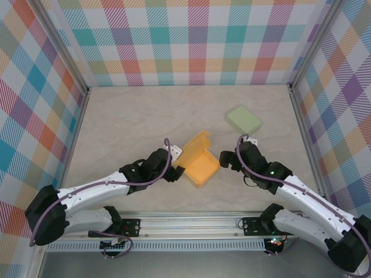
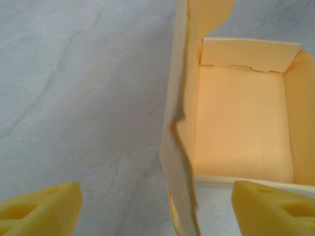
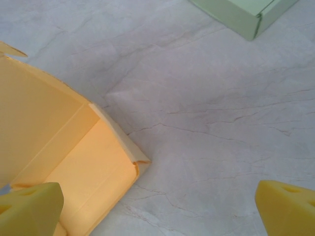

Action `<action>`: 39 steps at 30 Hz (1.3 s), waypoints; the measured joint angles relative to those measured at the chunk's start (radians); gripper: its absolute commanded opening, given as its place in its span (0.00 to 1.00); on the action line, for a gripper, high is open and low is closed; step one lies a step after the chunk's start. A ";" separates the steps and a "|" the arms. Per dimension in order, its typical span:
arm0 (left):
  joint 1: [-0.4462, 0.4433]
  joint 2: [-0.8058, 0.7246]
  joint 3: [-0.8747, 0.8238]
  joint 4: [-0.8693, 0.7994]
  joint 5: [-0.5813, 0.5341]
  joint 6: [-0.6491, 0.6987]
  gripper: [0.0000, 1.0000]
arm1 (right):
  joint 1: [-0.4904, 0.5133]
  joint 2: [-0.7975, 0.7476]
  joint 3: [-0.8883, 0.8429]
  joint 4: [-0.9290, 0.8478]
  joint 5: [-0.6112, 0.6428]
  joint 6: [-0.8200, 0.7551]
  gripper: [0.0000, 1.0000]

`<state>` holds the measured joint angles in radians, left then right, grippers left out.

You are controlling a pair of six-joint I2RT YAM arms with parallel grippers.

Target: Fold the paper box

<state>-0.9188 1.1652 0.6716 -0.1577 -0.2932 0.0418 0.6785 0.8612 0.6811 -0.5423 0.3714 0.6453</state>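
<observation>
The paper box point(image 1: 198, 165) is orange-yellow and sits open in the middle of the table, with its lid flap standing up at the back. My left gripper point(image 1: 175, 170) is at the box's left side. In the left wrist view it point(image 2: 160, 209) is open, and its yellow fingers point(image 2: 47, 206) straddle the box's thin left wall point(image 2: 179, 147) without touching it. My right gripper point(image 1: 227, 161) is just right of the box. In the right wrist view it point(image 3: 157, 211) is wide open over bare table, with the box's corner point(image 3: 133, 157) beside its left finger point(image 3: 29, 206).
A closed light green box point(image 1: 244, 119) lies at the back right, and its edge point(image 3: 246, 12) shows at the top of the right wrist view. Checked walls enclose the marble table point(image 1: 127, 121) on three sides.
</observation>
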 measured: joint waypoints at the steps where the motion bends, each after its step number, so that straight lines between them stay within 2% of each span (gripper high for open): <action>1: 0.000 0.011 0.006 0.008 -0.011 0.010 0.72 | -0.029 -0.008 -0.008 0.016 -0.033 -0.004 1.00; 4: 0.000 0.045 0.025 0.021 -0.042 0.047 0.62 | -0.132 -0.021 -0.029 0.076 -0.166 -0.008 0.99; 6: 0.000 0.068 0.033 0.033 -0.056 0.081 0.56 | -0.191 -0.013 -0.039 0.112 -0.255 -0.018 0.90; 7: 0.000 0.077 0.034 0.038 -0.061 0.095 0.56 | -0.206 -0.006 -0.040 0.124 -0.290 -0.023 0.90; 9: 0.000 0.101 0.039 0.042 -0.068 0.135 0.51 | -0.215 0.016 -0.040 0.148 -0.350 -0.031 0.93; 10: 0.000 0.112 0.040 0.050 -0.068 0.154 0.48 | -0.215 0.026 -0.041 0.158 -0.370 -0.033 0.99; 15: 0.014 0.182 0.069 0.089 -0.064 0.275 0.40 | -0.226 0.056 -0.040 0.169 -0.428 -0.040 1.00; 17: 0.023 0.214 0.095 0.100 -0.059 0.323 0.31 | -0.237 0.056 -0.040 0.174 -0.442 -0.040 1.00; 19: 0.038 0.245 0.122 0.113 -0.048 0.368 0.18 | -0.247 0.056 -0.040 0.185 -0.452 -0.040 1.00; 27: 0.136 0.340 0.220 0.137 0.099 0.557 0.18 | -0.274 0.032 -0.040 0.163 -0.407 -0.013 1.00; 37: 0.276 0.382 0.297 0.135 0.391 0.716 0.20 | -0.273 0.061 -0.106 0.316 -0.390 -0.174 1.00; 38: 0.286 0.386 0.309 0.132 0.418 0.735 0.24 | -0.273 0.076 -0.106 0.325 -0.390 -0.192 0.99; 39: 0.295 0.395 0.325 0.126 0.443 0.755 0.36 | -0.274 0.089 -0.106 0.337 -0.390 -0.207 0.98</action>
<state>-0.6235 1.5600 0.9966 -0.0322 0.1493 0.7967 0.4049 0.9504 0.5755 -0.2054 -0.0189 0.4385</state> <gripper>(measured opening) 0.221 0.994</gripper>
